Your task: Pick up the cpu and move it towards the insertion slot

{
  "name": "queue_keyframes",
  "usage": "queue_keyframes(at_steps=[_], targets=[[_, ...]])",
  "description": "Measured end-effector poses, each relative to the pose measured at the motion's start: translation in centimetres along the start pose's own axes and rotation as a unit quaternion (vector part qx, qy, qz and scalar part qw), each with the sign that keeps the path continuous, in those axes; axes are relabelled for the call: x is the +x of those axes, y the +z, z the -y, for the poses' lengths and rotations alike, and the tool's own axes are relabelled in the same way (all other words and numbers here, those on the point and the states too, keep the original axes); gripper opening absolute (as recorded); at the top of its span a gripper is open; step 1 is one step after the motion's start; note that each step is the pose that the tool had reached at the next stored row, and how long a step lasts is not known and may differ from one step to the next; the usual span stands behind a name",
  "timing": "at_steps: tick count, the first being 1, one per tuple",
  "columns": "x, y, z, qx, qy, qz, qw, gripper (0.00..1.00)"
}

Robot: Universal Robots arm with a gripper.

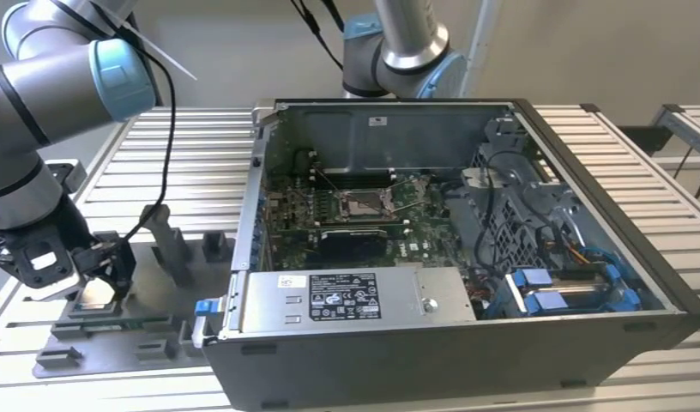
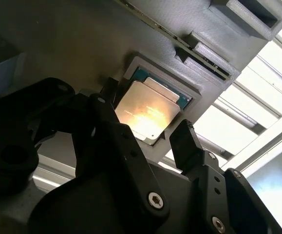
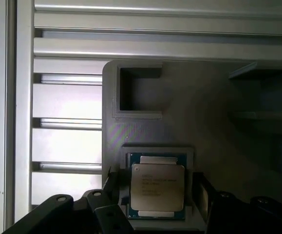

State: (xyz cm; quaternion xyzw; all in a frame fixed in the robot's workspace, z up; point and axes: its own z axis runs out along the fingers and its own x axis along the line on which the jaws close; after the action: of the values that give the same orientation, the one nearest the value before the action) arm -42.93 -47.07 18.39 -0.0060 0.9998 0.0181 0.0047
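Silvery-lidded cpu (image 3: pixel 158 189): centre wide-apart gripper (image 2: pixel 147 111) squarely astride it, close evenly on opposite edges, lift level clear of grey fixture (image 3: pixel 204 122).

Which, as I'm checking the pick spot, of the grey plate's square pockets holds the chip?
The pocket flanked by the open gripper holds the cpu, silvery top up; the other square pocket, farther from the gripper, is empty.

A robotics lab is indicated: a robot arm (image 1: pixel 52 94) is seen over a slatted aluminium table (image 1: pixel 190 146), on which an opened computer case (image 1: pixel 419 369) and a grey fixture plate (image 1: pixel 155 296) are set.
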Motion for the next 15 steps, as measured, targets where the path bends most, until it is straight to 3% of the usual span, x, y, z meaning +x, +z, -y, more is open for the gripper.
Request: queue_keyframes(at_steps=[10,11,15], targets=[[0.0,0.0,0.0,0.0001,0.0,-0.0001,1.0,1.0],[0.0,0.0,0.0,0.0,0.0,-0.0001,1.0,0.0],[0.0,-0.01,0.0,0.0001,0.0,-0.0002,1.0,0.0]])
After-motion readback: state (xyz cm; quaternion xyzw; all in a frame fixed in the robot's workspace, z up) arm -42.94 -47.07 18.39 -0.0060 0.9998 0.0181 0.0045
